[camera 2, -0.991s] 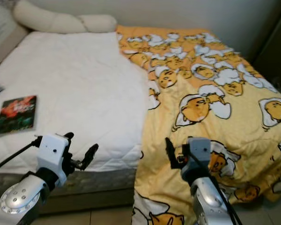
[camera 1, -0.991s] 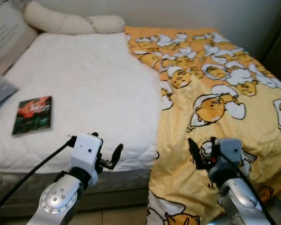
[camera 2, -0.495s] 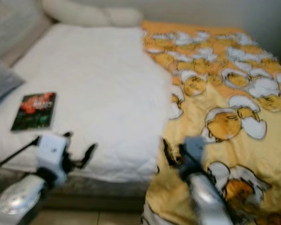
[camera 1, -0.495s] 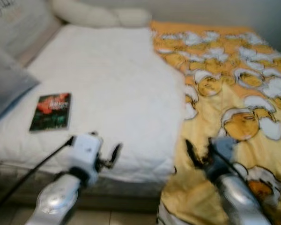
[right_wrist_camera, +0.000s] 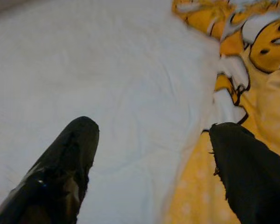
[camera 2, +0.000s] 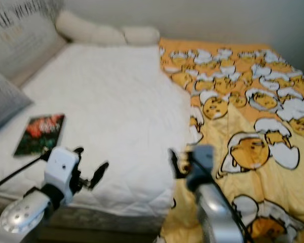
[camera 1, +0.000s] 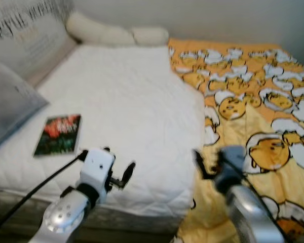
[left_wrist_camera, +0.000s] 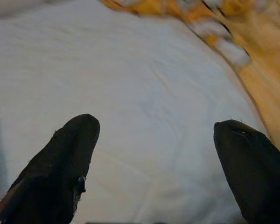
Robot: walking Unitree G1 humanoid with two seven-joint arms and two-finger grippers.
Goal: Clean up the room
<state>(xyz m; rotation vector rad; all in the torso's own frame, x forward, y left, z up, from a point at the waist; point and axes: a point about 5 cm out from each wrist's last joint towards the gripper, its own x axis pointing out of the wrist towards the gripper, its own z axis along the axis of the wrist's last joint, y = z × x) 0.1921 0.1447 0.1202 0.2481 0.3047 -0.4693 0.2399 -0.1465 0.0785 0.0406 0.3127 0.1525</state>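
Standing at the long side of the bed (camera 1: 126, 101), the robot has both arms raised in front of it, low over the near edge of the mattress. The left gripper (left_wrist_camera: 156, 140) hangs above the bare white quilted sheet (camera 2: 116, 101), its two black fingers (left_wrist_camera: 70, 154) spread wide with nothing between them but sheet. The right gripper (right_wrist_camera: 151, 140) sits further right, right where the white sheet meets the yellow duvet (camera 1: 263, 111); its fingers (right_wrist_camera: 245, 163) are spread wide too, one over the white and one over the yellow, and it holds nothing.

The duvet, printed with cartoon egg figures, covers the right half of the bed and spills down over the near edge, its left border lying in a wavy line across the middle of the mattress. The left half of the bed is uncovered.

A book (camera 1: 58, 134) with a dark cover, red and green on it, lies flat on the sheet to the left, ahead of the left gripper and well apart from it. Just left of the book there's a grey pillow (camera 1: 10, 104), and behind that a larger pale cushion with black lettering (camera 1: 33, 38) leaning at the head end, though the picture is soft and I can't read the words. A long cream bolster (camera 2: 106, 34) lies along the far side of the bed against the wall.
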